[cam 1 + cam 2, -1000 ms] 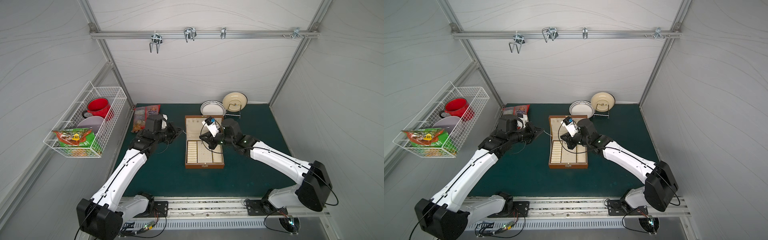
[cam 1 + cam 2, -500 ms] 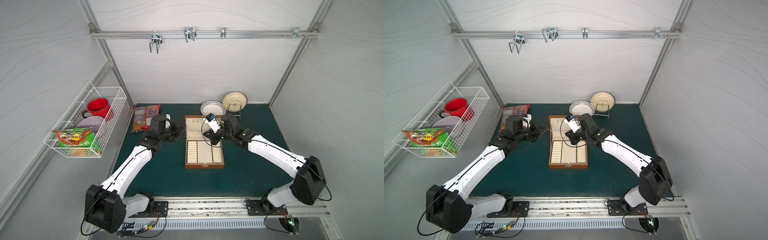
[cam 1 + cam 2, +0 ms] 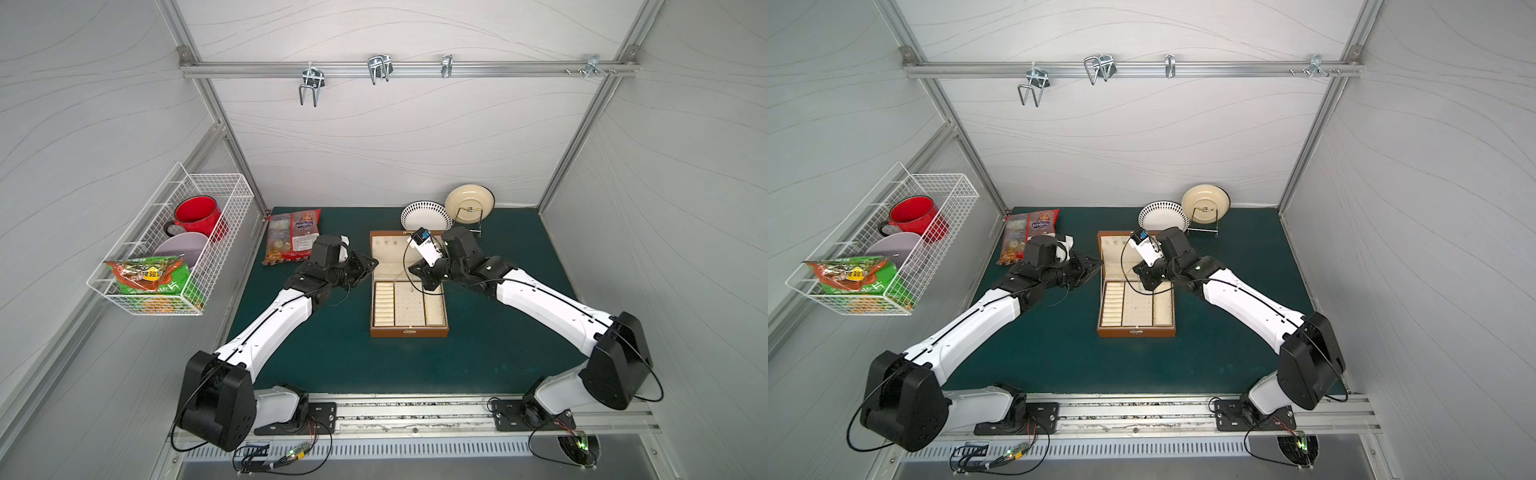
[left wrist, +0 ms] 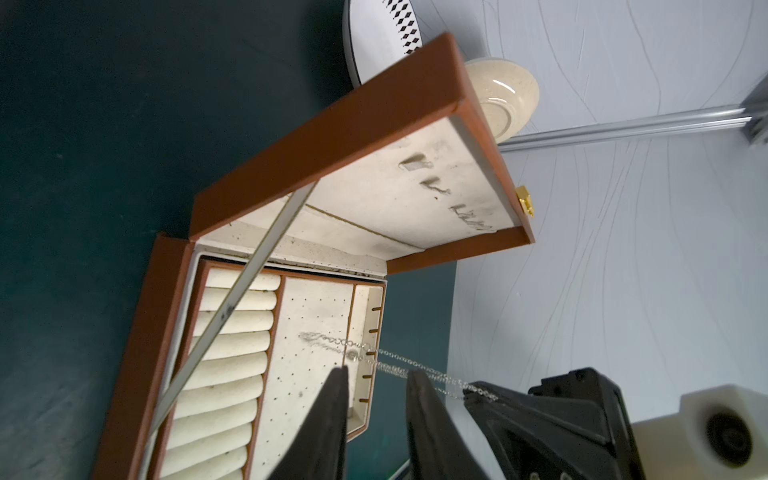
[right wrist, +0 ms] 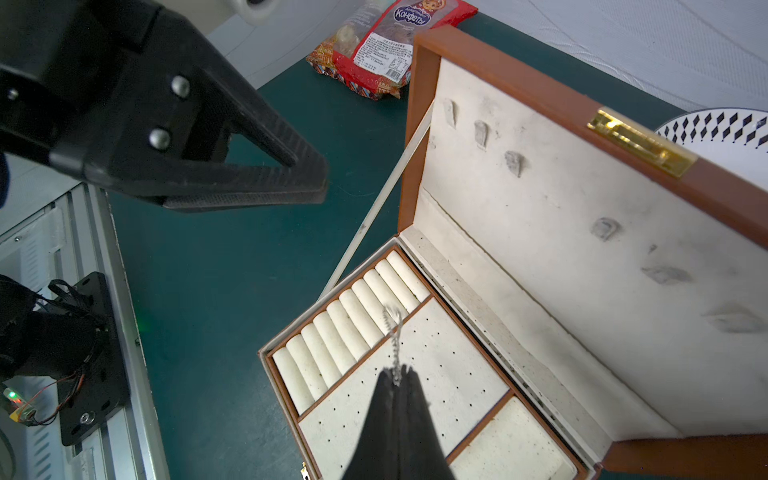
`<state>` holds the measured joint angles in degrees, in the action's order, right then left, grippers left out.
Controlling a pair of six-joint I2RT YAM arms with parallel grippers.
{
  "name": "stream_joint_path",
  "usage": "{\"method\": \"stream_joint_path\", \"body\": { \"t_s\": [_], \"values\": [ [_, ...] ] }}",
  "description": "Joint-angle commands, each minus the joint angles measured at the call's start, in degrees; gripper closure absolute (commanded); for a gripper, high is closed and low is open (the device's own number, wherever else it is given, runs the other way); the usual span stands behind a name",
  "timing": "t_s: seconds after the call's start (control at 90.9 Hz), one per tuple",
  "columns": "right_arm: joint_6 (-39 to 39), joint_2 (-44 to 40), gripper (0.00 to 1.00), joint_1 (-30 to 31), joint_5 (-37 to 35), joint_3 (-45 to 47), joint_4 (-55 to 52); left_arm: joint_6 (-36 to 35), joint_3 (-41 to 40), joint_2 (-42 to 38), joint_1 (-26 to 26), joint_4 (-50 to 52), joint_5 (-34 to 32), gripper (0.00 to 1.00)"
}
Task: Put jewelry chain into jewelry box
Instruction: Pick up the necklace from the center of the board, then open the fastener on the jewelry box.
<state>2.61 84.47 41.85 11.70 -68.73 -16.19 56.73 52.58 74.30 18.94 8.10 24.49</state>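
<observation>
The jewelry box stands open mid-table, its lid upright at the back. In the right wrist view my right gripper is shut on the thin silver jewelry chain, which hangs over the box's dotted middle panel. The chain's free end is blurred. Seen from the left wrist, the chain runs from the right gripper's tip across to the tray. My left gripper is open at the box's left side. The chain passes just beyond its fingertips, and nothing is between them. Both top views show the grippers facing each other over the box.
A red snack packet lies at the back left. A patterned plate and a cream plate on a stand are behind the box. A wire basket with a red mug hangs on the left wall. A white strap braces the lid.
My left gripper has moved right, up to the box's edge, and its jaws have parted. The right gripper stays shut on the chain over the tray, shifted only slightly.
</observation>
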Motion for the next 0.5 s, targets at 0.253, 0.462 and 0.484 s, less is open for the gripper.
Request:
{"method": "stream_joint_path", "body": {
  "t_s": [0.253,0.462,0.484],
  "values": [
    [0.74,-9.16,1.0,-1.34,-4.26,3.11,-1.69,9.14,12.65,12.3,3.78,2.81,-2.86,0.68],
    [1.12,-13.06,1.0,-2.43,-5.39,5.01,-2.71,16.13,15.91,17.03,4.82,-0.38,-5.89,0.68],
    [1.09,-13.4,1.0,-2.5,-5.42,5.25,-2.89,16.28,16.53,17.37,4.93,-0.08,-6.22,0.67]
  ]
}}
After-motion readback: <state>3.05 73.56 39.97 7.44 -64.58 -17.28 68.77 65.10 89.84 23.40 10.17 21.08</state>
